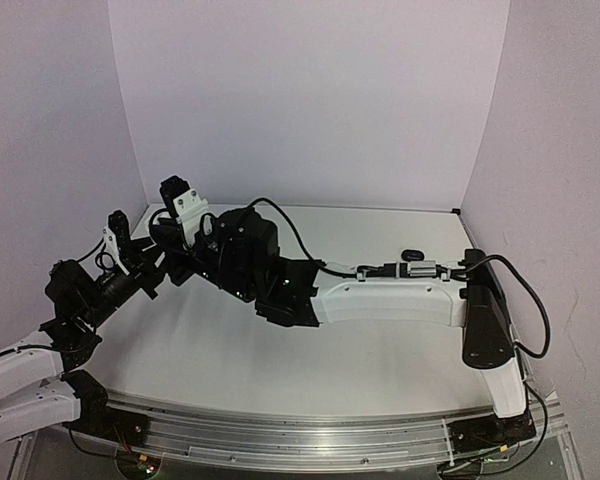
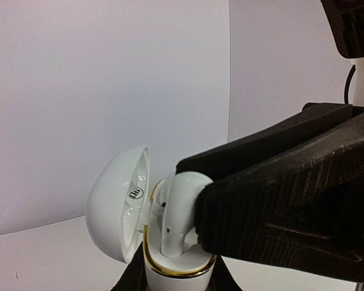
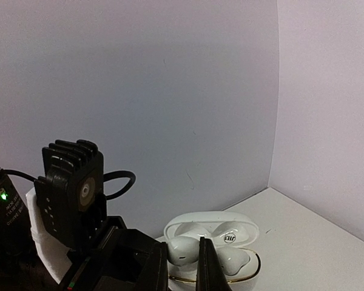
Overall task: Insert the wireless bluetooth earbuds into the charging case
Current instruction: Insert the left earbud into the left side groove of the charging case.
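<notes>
1. Your left gripper (image 2: 177, 285) was clamped on the base of the white charging case (image 2: 176, 267), holding it up off the table (image 1: 280, 370) with its mouth upward.
2. The case's lid (image 2: 118, 206) stood swung open to one side, so opening the case was already done.
3. Your right gripper (image 2: 197, 189) was closed on a white earbud (image 2: 179, 212), pinched between its two black fingers directly above the case's gold rim.
4. That earbud's stem reached down inside the case's mouth, but its rounded head stood above the rim. I judged it partly entered, not seated.
5. In the right wrist view, a second white shape (image 3: 235, 259) lay inside the case just beside the held earbud. It looked to me like a bud already in its well, though I could not be sure.
6. A small dark thing (image 1: 413, 254) lay on the table well apart from the case, on the right arm's side. It was too small to tell whether it was a bud or another case.
7. No other earbuds showed anywhere near the case.
8. On my reading you were midway through one insertion. What was left for this case: pressing the bud fully home, letting it go, and closing the lid if you wanted that. Any remaining buds would be untouched.
</notes>
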Controlling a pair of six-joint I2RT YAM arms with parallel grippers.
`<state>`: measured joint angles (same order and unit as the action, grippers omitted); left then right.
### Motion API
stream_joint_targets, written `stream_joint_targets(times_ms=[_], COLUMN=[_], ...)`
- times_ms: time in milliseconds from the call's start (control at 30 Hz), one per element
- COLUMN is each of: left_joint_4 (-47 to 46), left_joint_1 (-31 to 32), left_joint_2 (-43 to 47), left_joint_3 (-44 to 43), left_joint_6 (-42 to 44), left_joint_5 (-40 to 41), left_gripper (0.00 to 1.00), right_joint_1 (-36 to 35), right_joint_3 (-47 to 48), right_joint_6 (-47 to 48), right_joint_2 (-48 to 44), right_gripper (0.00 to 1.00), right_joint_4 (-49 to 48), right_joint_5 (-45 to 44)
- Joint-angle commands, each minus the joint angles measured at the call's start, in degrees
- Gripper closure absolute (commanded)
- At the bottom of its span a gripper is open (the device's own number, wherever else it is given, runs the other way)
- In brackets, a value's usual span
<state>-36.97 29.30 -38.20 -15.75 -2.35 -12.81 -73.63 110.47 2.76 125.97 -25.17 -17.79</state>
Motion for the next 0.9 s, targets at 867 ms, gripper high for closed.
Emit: stream_joint_targets(times_ms=[867], left_joint_4=[3.02], left_joint_1=[-0.21], left_joint_2=[1.44], left_joint_3=[-4.74], left_joint_6=[-6.06], left_joint_5=[-3.33], left_gripper=[1.00], right_joint_1=[0.06], right_joint_3=[5.51], right_joint_6=[2.45], right_joint_2=[-5.71], right_gripper=[0.53], right_joint_4=[2.02], right_joint_5=[-2.08])
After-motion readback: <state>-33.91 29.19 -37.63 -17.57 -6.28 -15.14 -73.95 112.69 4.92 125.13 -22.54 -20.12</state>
